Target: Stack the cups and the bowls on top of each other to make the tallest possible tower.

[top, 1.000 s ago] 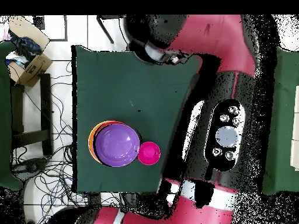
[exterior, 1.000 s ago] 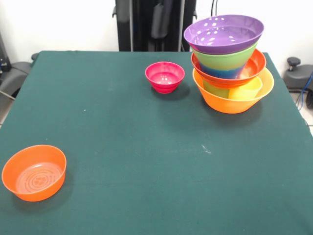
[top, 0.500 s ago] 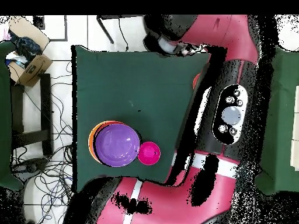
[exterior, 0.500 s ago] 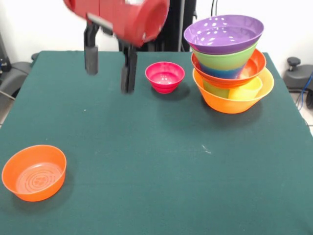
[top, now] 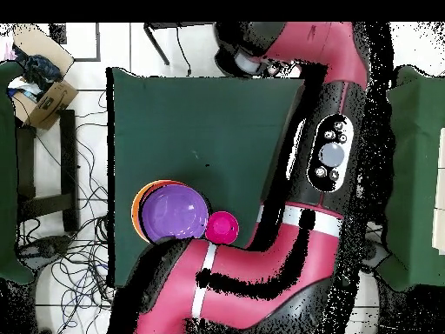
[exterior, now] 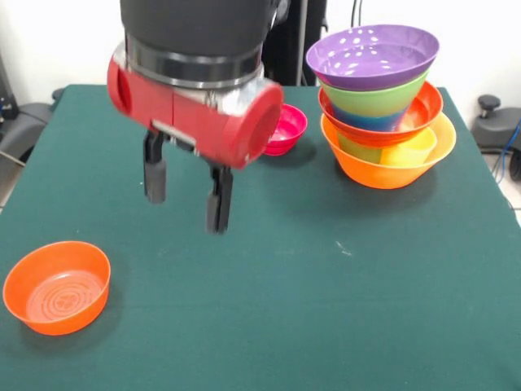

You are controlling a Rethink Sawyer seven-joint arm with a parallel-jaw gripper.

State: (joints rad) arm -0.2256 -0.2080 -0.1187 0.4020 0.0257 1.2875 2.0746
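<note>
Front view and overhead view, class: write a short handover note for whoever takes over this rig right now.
Gripper: open, empty, hanging above the table between the small orange bowl and the small pink bowl.
Tower: purple bowl on top, big orange bowl at the bottom, at the table's edge.
Done: most pieces stacked.
Left: add the small pink and small orange bowls.

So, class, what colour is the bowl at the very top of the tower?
Purple, clearest in the front view.

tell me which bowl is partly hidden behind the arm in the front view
The small pink bowl: the red wrist covers its left part. The small orange bowl and the tower both show whole.
</note>
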